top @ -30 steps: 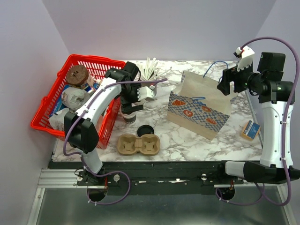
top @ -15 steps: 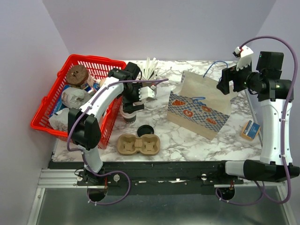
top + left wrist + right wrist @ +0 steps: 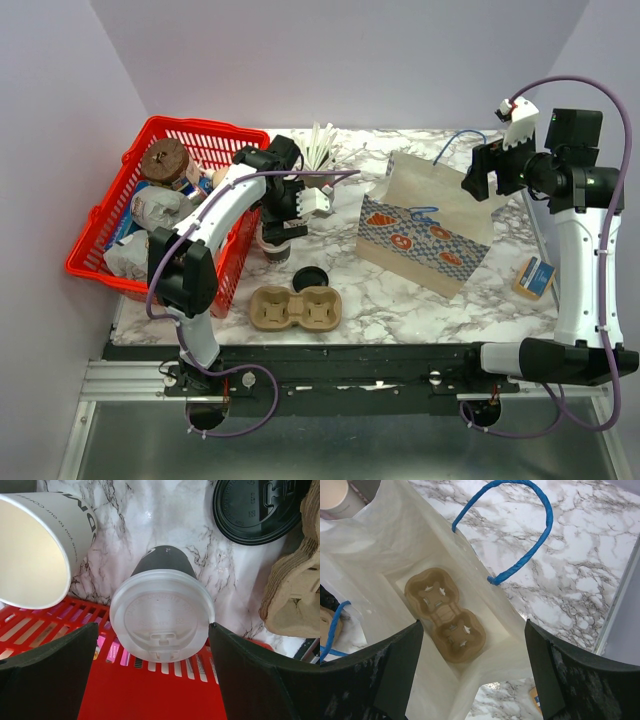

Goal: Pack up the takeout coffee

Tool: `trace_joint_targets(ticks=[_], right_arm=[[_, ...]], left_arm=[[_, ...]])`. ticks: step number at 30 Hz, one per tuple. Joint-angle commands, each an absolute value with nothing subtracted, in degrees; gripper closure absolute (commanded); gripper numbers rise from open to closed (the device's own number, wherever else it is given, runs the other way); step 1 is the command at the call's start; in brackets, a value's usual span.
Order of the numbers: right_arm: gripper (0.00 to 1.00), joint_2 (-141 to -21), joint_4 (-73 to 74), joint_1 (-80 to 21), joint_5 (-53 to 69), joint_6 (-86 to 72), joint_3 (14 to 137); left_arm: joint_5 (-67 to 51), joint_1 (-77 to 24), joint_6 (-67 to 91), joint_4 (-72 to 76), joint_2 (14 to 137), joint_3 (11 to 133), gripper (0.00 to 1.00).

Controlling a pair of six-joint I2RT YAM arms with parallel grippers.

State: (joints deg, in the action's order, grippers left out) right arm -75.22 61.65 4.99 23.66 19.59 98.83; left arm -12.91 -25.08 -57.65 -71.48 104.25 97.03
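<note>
Red basket [image 3: 97, 215] noted at left of marble worktop [image 3: 400, 300], wrapped items inside. Two-cup cardboard carrier [image 3: 296, 308] recorded at near edge, round black lid [image 3: 311, 276] just behind it. Printed paper bag [image 3: 430, 225] stands open at right; second carrier [image 3: 445, 614] seen flat on its bottom.

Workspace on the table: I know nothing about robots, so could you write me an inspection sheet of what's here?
Surface: marble table, no spill seen.
Job's things: takeout coffee, lid on, stands beside the red basket; paper bag open, cardboard carrier at its bottom.
Clutter: open cream cup, black lid, second carrier, small box, pale sticks, wrapped items in the basket.
Grippers: left tool open, one finger either side of the coffee's lid; right tool open above the bag's mouth.
Cables: purple cable along each arm, no snag seen.
Surroundings: plain pale walls; nothing else seen.
</note>
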Motion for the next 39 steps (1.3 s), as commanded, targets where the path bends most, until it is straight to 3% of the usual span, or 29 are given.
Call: trace_joint_targets(ticks=[1,16,25,29,39], right_arm=[[0.09,-76.0,60.6,5.1,24.0,20.0,100.5],[0.09,-76.6,60.2,5.1,24.1,19.7,101.1],[0.08,-77.6,60.1,5.1,21.8,22.6,101.3],[0.06,-80.2,59.9,5.1,20.6,25.7,103.6],[0.03,-81.8,58.4,5.1,26.7,38.5,101.9]], left_arm=[[-15.0,-24.6,-58.3,-71.3,104.5,96.1,0.01],[-12.3,-24.6,-57.0,-67.5,103.0,91.8,0.02],[-12.1,-24.5,-55.5,-68.1,102.7,92.5,0.14],[-12.9,-24.6,-54.4,-69.9,102.6,93.2,0.26],[-15.5,-24.6,-54.1,-73.8,100.0,96.1,0.29]])
